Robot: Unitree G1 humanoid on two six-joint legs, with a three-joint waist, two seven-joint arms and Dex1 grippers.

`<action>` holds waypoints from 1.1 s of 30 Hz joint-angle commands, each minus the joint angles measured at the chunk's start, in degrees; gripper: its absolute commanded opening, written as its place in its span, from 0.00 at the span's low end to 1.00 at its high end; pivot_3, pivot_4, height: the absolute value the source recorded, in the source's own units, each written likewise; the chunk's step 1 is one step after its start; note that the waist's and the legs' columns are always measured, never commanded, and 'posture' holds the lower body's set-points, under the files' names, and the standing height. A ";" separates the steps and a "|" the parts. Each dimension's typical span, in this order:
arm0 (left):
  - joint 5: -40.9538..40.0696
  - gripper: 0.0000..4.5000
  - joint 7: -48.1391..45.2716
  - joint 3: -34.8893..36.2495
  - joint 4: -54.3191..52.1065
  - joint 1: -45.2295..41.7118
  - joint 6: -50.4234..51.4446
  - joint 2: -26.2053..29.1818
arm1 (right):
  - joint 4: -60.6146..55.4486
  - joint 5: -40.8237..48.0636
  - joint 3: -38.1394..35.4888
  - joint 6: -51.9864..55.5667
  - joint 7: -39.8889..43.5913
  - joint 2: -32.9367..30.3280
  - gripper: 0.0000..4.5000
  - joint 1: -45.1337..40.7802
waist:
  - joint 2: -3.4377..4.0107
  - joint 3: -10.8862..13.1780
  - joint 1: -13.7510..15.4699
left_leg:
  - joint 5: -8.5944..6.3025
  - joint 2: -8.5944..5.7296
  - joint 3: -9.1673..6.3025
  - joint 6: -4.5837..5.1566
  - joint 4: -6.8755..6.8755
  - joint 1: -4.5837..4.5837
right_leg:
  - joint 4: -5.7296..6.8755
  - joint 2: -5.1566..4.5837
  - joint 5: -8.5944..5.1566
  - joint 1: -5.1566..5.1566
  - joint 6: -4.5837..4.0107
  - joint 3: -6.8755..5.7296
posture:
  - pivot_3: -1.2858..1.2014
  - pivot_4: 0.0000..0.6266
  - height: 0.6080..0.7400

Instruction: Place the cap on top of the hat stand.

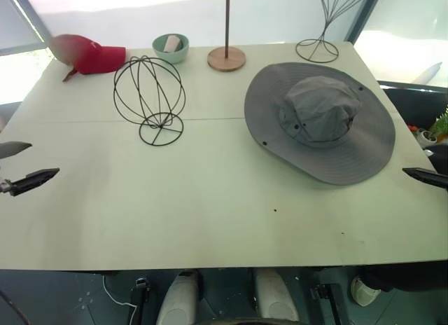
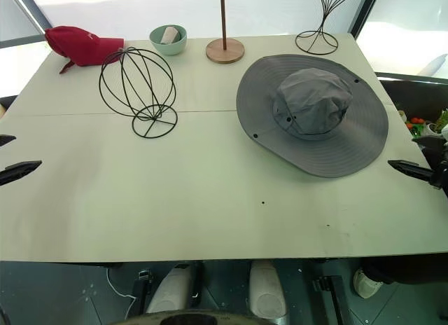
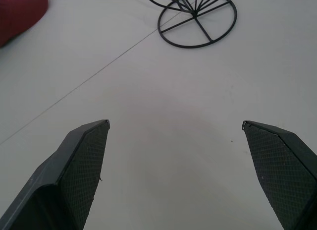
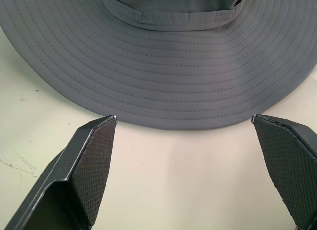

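Observation:
The cap [image 1: 318, 122], a grey sun hat with a wide floppy brim, lies crown-up on the right half of the pale table [image 1: 210, 213]. The hat stand [image 1: 149, 94], a low black wire globe on a round wire base, stands empty on the left half, about a hand's width from the cap's brim. My left gripper [image 3: 175, 123] hovers open over the table's left edge, pointing toward the stand's base [image 3: 197, 24]. At the right edge my right gripper [image 4: 184, 117] is open just short of the cap's brim [image 4: 163, 86], holding nothing.
Along the far edge are a red baseball cap [image 1: 87, 55], a mint bowl [image 1: 171, 47], a wooden pole on a disc [image 1: 227, 57] and a taller slim wire stand [image 1: 318, 48]. Bare tabletop and the cap's brim lie between the grippers. Off the right edge sit small items [image 1: 428, 132].

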 commanded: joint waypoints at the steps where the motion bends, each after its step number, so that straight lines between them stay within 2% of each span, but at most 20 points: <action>1: -0.09 1.00 -1.53 0.98 -0.75 0.60 -1.12 1.28 | -0.82 0.70 -2.09 -0.85 0.28 -2.00 0.99 -0.50 | 0.00 0.00 -0.02 | 0.00 0.00 0.00 0.00 0.00 0.00 | 0.00 0.00 0.00 0.00 0.00 0.00 | 0.52 0.24 1.00; 8: 0.11 1.00 0.18 0.06 -0.82 -0.80 0.12 1.15 | -1.46 0.01 -1.55 -2.05 -0.12 -1.93 0.99 -0.19 | 0.01 0.00 -0.01 | 0.00 0.00 0.00 0.00 0.01 0.00 | 0.01 0.00 0.00 0.00 0.00 0.01 | 0.52 0.24 1.00; 12: -0.03 1.00 0.49 -1.45 -0.59 -2.26 0.32 1.31 | -0.38 -0.87 -0.46 -2.13 -1.65 -2.00 0.99 -2.92 | 0.01 0.00 -0.01 | 0.00 0.00 0.01 0.00 0.01 0.00 | 0.01 0.00 0.00 0.00 0.00 0.01 | 0.52 0.24 1.00; 17: -4.21 1.00 -1.18 -3.37 -6.54 -5.74 5.22 1.78 | -4.53 -1.63 1.46 -0.50 -3.55 -1.41 0.99 -5.78 | 0.01 0.00 -0.04 | 0.01 0.00 0.01 -0.01 0.03 0.01 | 0.04 0.00 0.00 0.00 0.01 0.02 | 0.52 0.24 1.00; 23: -11.45 1.00 -5.22 -7.67 -17.77 -10.06 13.32 3.57 | -25.42 -0.32 0.70 5.14 -7.74 0.33 0.99 -1.84 | 0.02 -0.01 0.15 | 0.01 0.00 0.00 -0.01 0.04 0.00 | 0.06 0.00 0.00 -0.01 0.01 0.04 | 0.52 0.24 1.00; 28: -15.92 1.00 -9.37 -16.39 -23.68 -16.89 16.55 4.39 | -51.29 2.26 0.32 18.10 -16.27 5.24 0.99 5.25 | 0.01 -0.01 0.33 | 0.01 0.02 -0.02 -0.01 0.05 -0.01 | 0.10 0.03 0.00 -0.01 0.01 0.04 | 0.52 0.24 1.00; 30: -16.66 1.00 -10.65 -20.55 -24.66 -20.97 16.91 3.36 | -61.44 2.45 3.33 26.37 -22.12 7.51 0.99 6.04 | -0.02 -0.02 0.42 | 0.01 0.01 -0.03 -0.01 0.12 -0.04 | 0.12 0.04 0.00 0.00 0.01 0.04 | 0.52 0.24 1.00; 33: -16.66 1.00 -11.60 -25.77 -24.51 -26.12 17.23 1.08 | -69.55 0.31 9.12 35.33 -31.01 11.94 0.99 4.67 | -0.07 -0.05 0.41 | 0.01 0.01 -0.05 -0.01 0.21 -0.05 | 0.13 0.05 0.01 0.05 0.02 0.04 | 0.52 0.24 1.00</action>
